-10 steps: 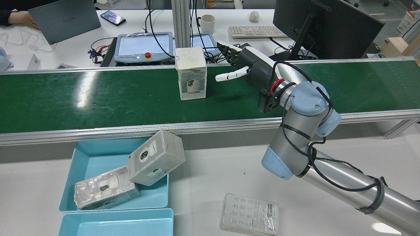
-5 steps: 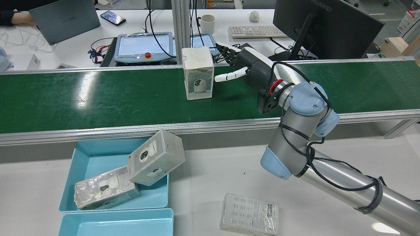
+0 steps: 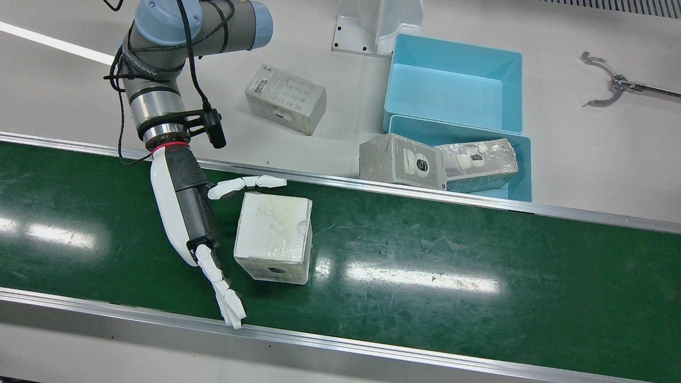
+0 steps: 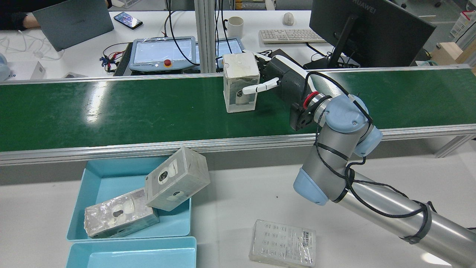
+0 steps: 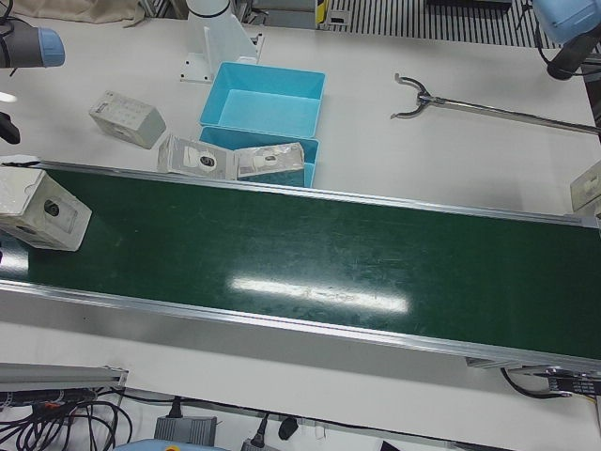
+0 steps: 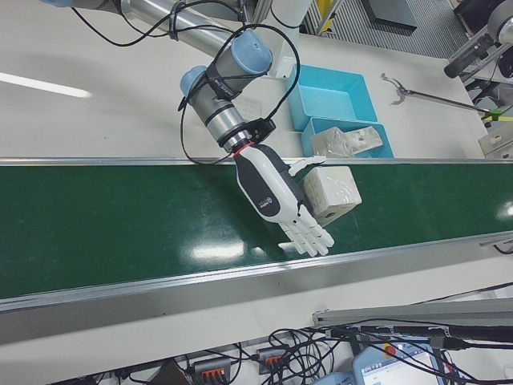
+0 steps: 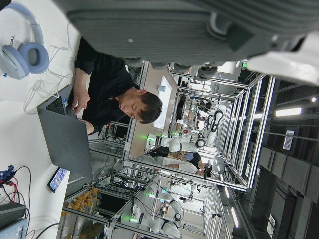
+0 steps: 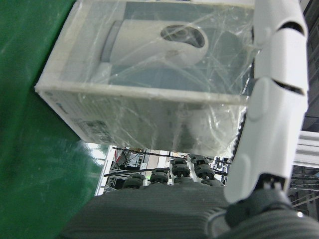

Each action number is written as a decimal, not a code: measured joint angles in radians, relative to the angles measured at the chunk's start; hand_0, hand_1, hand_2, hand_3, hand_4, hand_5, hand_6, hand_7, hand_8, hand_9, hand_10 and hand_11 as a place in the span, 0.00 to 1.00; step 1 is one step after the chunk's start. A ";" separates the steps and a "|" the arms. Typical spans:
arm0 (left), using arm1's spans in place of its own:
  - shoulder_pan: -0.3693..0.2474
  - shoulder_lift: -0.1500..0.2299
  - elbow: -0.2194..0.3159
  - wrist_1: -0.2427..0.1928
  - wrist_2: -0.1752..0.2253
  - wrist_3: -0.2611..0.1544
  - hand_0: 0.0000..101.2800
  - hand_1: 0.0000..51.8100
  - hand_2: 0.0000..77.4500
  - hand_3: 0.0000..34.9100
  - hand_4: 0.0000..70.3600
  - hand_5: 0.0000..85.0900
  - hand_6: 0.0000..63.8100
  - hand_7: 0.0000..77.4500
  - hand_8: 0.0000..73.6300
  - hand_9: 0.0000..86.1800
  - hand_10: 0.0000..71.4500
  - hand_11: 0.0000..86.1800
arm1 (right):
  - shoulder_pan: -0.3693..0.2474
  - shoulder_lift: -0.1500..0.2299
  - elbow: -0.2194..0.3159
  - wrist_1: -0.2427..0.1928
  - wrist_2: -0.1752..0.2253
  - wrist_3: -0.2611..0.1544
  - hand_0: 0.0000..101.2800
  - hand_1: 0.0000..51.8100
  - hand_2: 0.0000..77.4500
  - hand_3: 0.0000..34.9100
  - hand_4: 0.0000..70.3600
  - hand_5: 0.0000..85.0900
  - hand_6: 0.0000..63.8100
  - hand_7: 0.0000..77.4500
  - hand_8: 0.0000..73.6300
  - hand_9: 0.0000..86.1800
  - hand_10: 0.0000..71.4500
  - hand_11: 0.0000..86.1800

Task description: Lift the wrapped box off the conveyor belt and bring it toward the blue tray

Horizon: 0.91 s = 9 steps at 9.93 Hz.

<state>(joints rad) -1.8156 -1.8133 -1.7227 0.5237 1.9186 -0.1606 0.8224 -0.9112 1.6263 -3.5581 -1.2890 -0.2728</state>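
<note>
The wrapped box (image 3: pixel 274 236) (image 4: pixel 241 82) (image 6: pixel 333 192) stands upright on the green conveyor belt (image 3: pixel 425 255), and it also shows at the left edge of the left-front view (image 5: pixel 38 211). My right hand (image 3: pixel 197 223) (image 4: pixel 282 76) (image 6: pixel 272 188) is open beside it, the palm facing the box. The thumb lies along the box's tray-side face and the fingers (image 3: pixel 226 300) reach past its far side. In the right hand view the box (image 8: pixel 149 74) fills the frame just beyond the palm. The blue tray (image 3: pixel 524 159) (image 4: pixel 80 197) sits beside the belt. Only the dark palm, fingertips and part of the white thumb of my left hand (image 7: pixel 174 20) show.
One wrapped box (image 4: pixel 119 217) lies in the blue tray and another (image 4: pixel 176 178) leans on its rim. A second blue tray (image 4: pixel 130 253) adjoins it. A further wrapped box (image 4: pixel 282 242) lies on the white table. A metal grabber tool (image 3: pixel 612 85) lies past the trays.
The wrapped box has ridden the belt to the right in the rear view, into the span of my right hand. The hand has shifted slightly toward it, thumb now across the box's face.
</note>
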 joint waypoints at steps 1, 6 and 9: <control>0.000 0.000 0.000 0.000 0.000 0.000 0.00 0.00 0.01 0.00 0.00 0.01 0.00 0.00 0.00 0.00 0.01 0.00 | 0.000 0.000 0.000 0.004 0.009 0.002 0.44 0.21 0.20 0.00 0.08 0.20 0.05 0.01 0.04 0.04 0.07 0.09; 0.000 0.000 0.000 0.000 0.000 0.000 0.00 0.00 0.01 0.00 0.00 0.01 0.00 0.00 0.00 0.00 0.00 0.00 | 0.000 -0.002 0.002 0.028 0.026 0.006 0.39 0.02 0.23 0.00 0.22 0.67 0.50 0.42 0.51 0.42 0.37 0.43; 0.000 0.000 0.000 0.000 0.000 0.000 0.00 0.00 0.01 0.00 0.00 0.01 0.00 0.00 0.00 0.00 0.00 0.00 | 0.000 -0.003 0.020 0.041 0.025 0.021 0.42 0.01 0.26 0.00 0.26 0.83 0.67 0.54 0.68 0.54 0.36 0.46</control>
<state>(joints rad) -1.8156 -1.8133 -1.7227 0.5237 1.9186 -0.1606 0.8221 -0.9145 1.6459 -3.5175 -1.2640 -0.2519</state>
